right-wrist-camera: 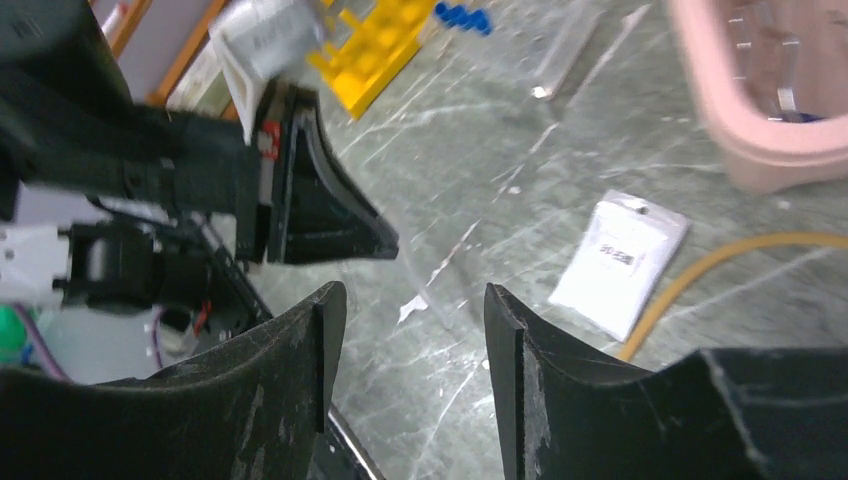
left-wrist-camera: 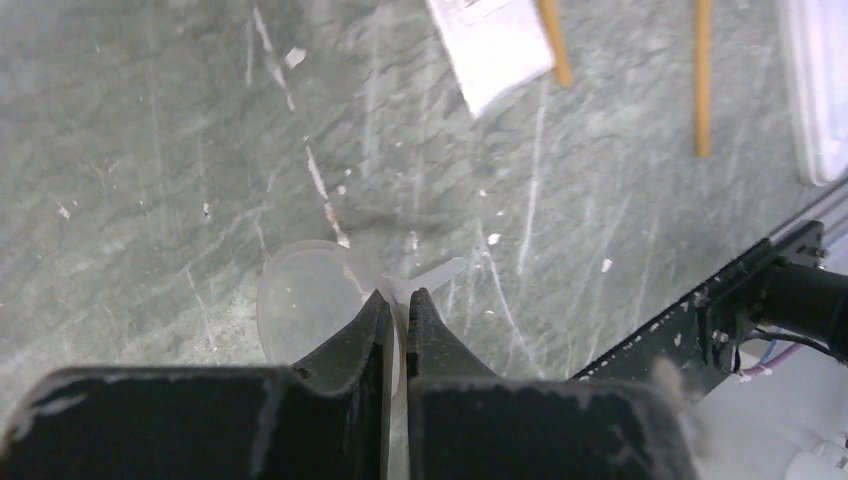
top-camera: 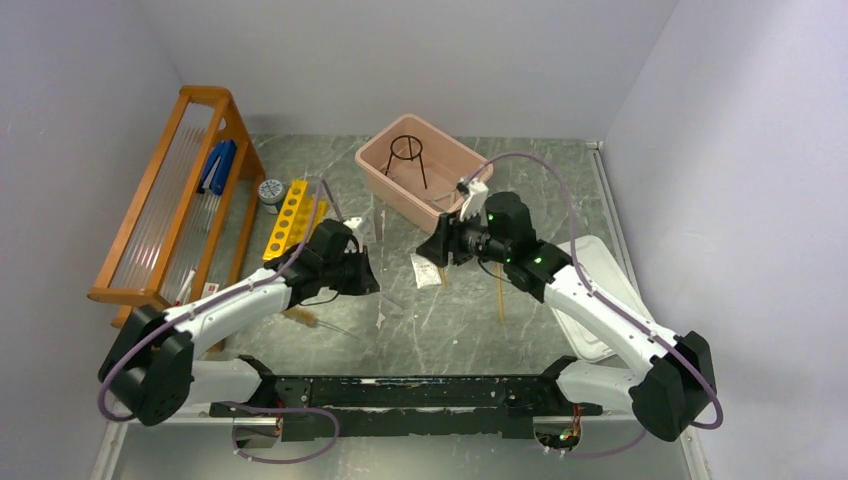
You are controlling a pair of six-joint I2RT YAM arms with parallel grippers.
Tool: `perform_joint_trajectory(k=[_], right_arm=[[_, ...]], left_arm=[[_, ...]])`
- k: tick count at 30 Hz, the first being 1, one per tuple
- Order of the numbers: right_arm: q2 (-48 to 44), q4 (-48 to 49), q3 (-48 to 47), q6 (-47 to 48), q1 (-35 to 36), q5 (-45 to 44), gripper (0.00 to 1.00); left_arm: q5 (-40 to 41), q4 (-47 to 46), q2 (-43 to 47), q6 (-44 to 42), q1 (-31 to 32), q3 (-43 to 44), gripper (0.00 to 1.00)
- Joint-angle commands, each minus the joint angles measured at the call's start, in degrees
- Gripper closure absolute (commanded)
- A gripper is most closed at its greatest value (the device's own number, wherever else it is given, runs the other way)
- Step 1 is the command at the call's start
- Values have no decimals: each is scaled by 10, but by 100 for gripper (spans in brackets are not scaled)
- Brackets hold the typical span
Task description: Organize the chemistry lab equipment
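My left gripper point(top-camera: 365, 272) point(left-wrist-camera: 397, 295) is shut on a clear plastic funnel point(left-wrist-camera: 305, 300), held low over the table with its stem sticking out past the fingertips. My right gripper point(top-camera: 432, 245) point(right-wrist-camera: 415, 295) is open and empty, hovering over the table's middle and facing the left gripper point(right-wrist-camera: 330, 215). The yellow tube rack point(top-camera: 290, 217) point(right-wrist-camera: 385, 45) lies at the back left with blue-capped tubes point(right-wrist-camera: 465, 15) beside it. The black wire tripod point(top-camera: 406, 152) stands in the pink tub point(top-camera: 380, 180). Tan rubber tubing point(top-camera: 500, 290) point(left-wrist-camera: 703, 80) point(right-wrist-camera: 700, 265) lies right of centre. A brown-bristle brush point(top-camera: 305, 318) lies under the left arm.
A white packet point(top-camera: 426, 270) point(left-wrist-camera: 495, 45) point(right-wrist-camera: 620, 260) lies beneath the right gripper. A wooden rack point(top-camera: 170, 200) stands along the left wall with a blue item point(top-camera: 218, 165) on it. A small jar point(top-camera: 270, 192) sits by the yellow rack. The white lid point(top-camera: 600, 300) lies right.
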State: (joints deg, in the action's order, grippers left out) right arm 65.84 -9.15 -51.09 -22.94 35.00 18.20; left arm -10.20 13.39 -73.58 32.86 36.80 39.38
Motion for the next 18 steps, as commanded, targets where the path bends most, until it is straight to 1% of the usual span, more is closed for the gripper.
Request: perform_joint_trajectory(k=[1, 3, 5, 9, 12, 16, 18], right_arm=[[14, 44, 24, 77, 59, 26, 43], [33, 49, 24, 98, 93, 17, 41], [54, 52, 19, 110, 113, 11, 40], [75, 83, 20, 125, 124, 9, 40], [89, 88, 19, 146, 124, 25, 40], [109, 85, 18, 164, 125, 63, 43], [115, 86, 18, 168, 125, 72, 47]], left_arm=[[-32, -15, 67, -51, -2, 23, 95], [-38, -4, 87, -67, -2, 43, 95], [-38, 14, 101, -82, -2, 69, 95], [-62, 50, 115, -104, -2, 111, 95], [-89, 68, 120, -131, -2, 128, 95], [-91, 82, 131, -150, -2, 131, 95], [-98, 80, 137, -154, -3, 131, 95]])
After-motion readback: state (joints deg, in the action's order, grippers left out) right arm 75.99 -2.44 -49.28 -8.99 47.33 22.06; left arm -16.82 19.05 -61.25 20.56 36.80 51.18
